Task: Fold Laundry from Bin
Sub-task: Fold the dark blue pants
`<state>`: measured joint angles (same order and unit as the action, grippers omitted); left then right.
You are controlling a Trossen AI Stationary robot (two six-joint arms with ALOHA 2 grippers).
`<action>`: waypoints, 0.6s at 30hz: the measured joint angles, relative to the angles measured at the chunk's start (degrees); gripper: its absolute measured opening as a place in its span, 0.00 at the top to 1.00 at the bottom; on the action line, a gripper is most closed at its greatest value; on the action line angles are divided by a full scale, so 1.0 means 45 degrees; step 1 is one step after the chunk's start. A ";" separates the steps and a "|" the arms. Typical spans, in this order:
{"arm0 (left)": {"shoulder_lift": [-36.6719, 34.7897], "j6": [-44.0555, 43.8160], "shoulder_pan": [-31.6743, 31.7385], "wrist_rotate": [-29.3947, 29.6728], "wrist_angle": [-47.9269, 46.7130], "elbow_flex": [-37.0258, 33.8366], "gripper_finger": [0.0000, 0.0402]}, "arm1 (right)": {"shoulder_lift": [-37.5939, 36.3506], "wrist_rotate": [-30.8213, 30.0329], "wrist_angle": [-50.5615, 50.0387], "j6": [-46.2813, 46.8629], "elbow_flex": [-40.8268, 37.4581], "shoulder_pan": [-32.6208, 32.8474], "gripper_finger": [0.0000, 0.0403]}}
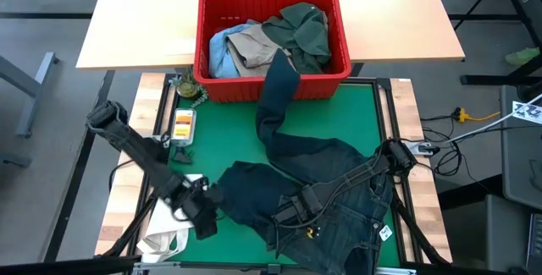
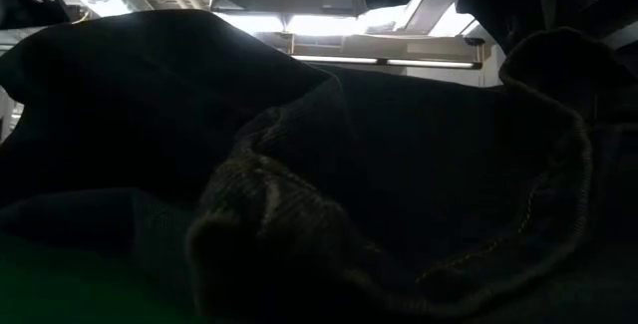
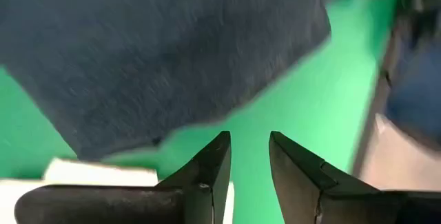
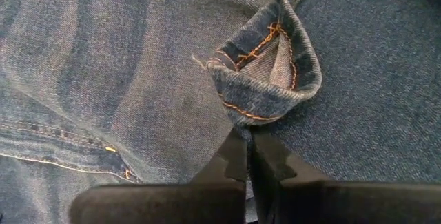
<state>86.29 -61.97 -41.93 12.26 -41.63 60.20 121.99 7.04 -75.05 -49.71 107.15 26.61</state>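
The red bin [image 1: 212, 72] stands at the far edge of the green mat [image 1: 229, 140], with light blue, khaki and dark green laundry in it. Dark blue denim trousers [image 1: 339, 173] have one leg over the bin's near rim [image 1: 275, 80]. The rest is spread on the mat's near right part and fills the low view [image 2: 299, 214]. My right gripper [image 1: 296, 216] is shut on them near the mat's front. My left gripper [image 3: 249, 141] stands open over bare mat just off the trousers' left end [image 1: 233, 186], with nothing between its fingers. My right gripper pinches a bunched fold of the denim between its two fingers [image 4: 234, 158], right beside a curled, orange-stitched hem edge [image 4: 265, 96]. The fingers come from above, pointing down. The fold rises to the fingertips. The cloth around it lies slack on the mat.
A white paper bag [image 1: 165, 237] lies at the mat's near left corner, close under the left arm. A small packet [image 1: 184, 125] and a small figure [image 1: 188, 89] sit along the mat's left edge. A light wooden table [image 1: 144, 21] carries the bin's far side.
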 joint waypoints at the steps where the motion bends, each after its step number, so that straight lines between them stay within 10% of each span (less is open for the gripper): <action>1: 0.0158 -0.0408 -0.0356 0.0803 0.0070 0.0000 0.77 | 0.0000 0.0001 0.0005 0.0000 0.0000 0.0000 1.00; 9: 0.2399 -0.2575 -0.1743 0.2763 0.1178 -0.0005 0.77 | 0.0000 0.0001 0.0000 0.0058 0.0005 0.0000 1.00; 18: 0.4528 -0.4948 -0.1615 0.7793 0.1194 -0.0005 0.77 | 0.0000 -0.0002 -0.0005 0.0083 0.0010 0.0000 1.00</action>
<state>106.67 -84.24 -49.19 47.33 -36.25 60.18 121.99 7.04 -75.07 -49.34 107.20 26.61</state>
